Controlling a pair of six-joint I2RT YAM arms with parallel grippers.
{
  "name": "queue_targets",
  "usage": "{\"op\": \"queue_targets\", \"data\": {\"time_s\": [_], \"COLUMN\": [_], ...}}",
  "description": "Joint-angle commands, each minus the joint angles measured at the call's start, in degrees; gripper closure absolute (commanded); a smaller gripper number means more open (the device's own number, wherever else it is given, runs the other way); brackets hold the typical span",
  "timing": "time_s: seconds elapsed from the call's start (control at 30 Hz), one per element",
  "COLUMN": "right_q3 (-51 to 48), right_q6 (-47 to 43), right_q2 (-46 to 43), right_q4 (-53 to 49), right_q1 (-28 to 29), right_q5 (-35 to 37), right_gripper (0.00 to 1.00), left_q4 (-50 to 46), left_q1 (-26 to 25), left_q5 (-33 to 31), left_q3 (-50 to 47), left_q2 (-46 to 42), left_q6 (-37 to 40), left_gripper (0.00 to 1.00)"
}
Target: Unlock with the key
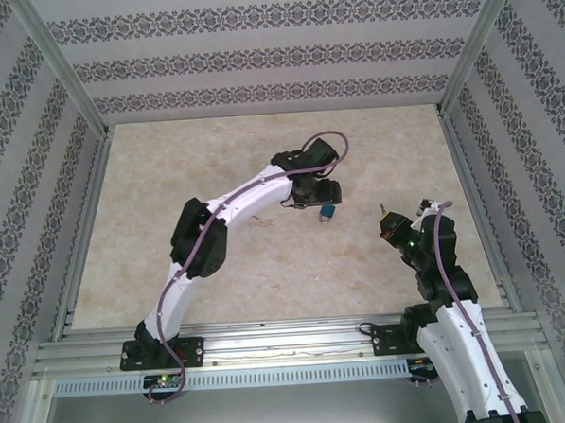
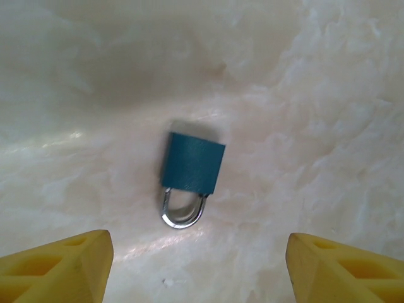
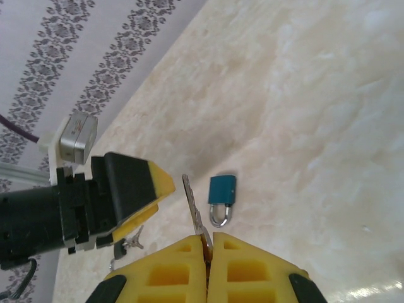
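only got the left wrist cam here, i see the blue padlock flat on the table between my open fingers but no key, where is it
Observer: The key is pinched in the right gripper, jaws shut on its head, blade sticking out past the fingertips.
Operator: is that arm near the lock
Observer: Not at it. From the top camera the right gripper sits apart from the padlock, to its right, with bare table between them.
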Motion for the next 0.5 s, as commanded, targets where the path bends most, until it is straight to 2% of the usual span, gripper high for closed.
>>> {"op": "queue_targets", "data": {"time_s": [0.0,0.2,0.47], "right_q3": [-1.2,-2.0,-2.0], "right_q6": [-0.7,-1.0,-1.1], "right_q2": [-1.2,-2.0,-1.6], "right_q4": [-1.9,-2.1,-1.8], "right_q1": [-1.2,-2.6,-3.6], "right_q5": [1.1,-0.2,-1.6], "right_gripper": [1.00,1.00,1.00], "left_q4": [-11.0,-18.8,-17.1], "left_q1": [-1.8,-2.5,-3.1], "left_q5": [-5.5,-8.7,-12.5], "left_q3": [9.6,24.4,24.8], "left_q2": [5.4,16.0,19.0], "left_q6": [3.2,4.0,4.2], "left_gripper": [0.27,0.32,0.32]}}
